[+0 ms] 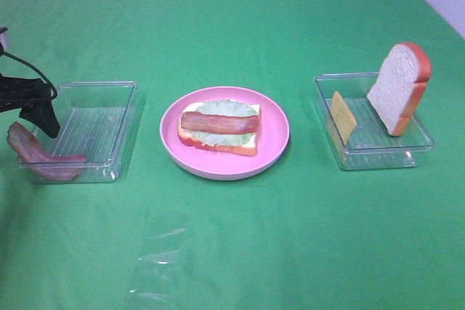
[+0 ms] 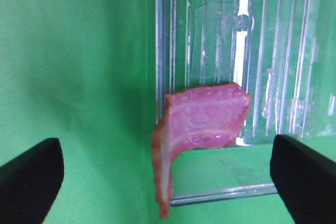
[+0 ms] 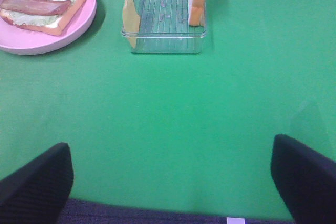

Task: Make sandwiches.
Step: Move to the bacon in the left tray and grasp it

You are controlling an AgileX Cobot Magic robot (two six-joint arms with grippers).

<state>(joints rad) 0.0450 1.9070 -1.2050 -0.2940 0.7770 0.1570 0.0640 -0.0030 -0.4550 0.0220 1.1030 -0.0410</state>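
1. The left gripper (image 2: 165,156) sits at the far left edge of the exterior view, beside the left tray (image 1: 109,117), with its black arm coming in from the frame's left side. Its jaws are spread wide and grip nothing. A loose bacon strip (image 2: 202,121) lies between the fingers (image 2: 31,179) and touches neither.
2. The loose bacon strip is draped across the rim at the left tray's lower left corner. Part of it rests over the ribbed floor and the rest hangs outside, towards the green cloth (image 1: 232,252).
3. The right gripper (image 3: 168,177) does not show in the exterior view. Its own camera shows both fingers (image 3: 37,182) set far apart and empty, high over bare cloth, with the plate and the right tray well ahead of them.
4. The sandwich (image 1: 219,127) lies in the middle of the exterior frame on the round pink plate (image 1: 276,136). It is a white slice with an orange-brown crust, then pale green lettuce (image 1: 231,109), with one reddish-brown top bacon strip (image 1: 219,123) lying lengthwise as the uppermost layer.
5. At the right of the frame, the right tray (image 1: 378,156) holds a yellow cheese square (image 1: 343,115) leaning against its left wall. A bread slice (image 1: 398,85) stands on edge at the tray's right side and rises well above the rim.
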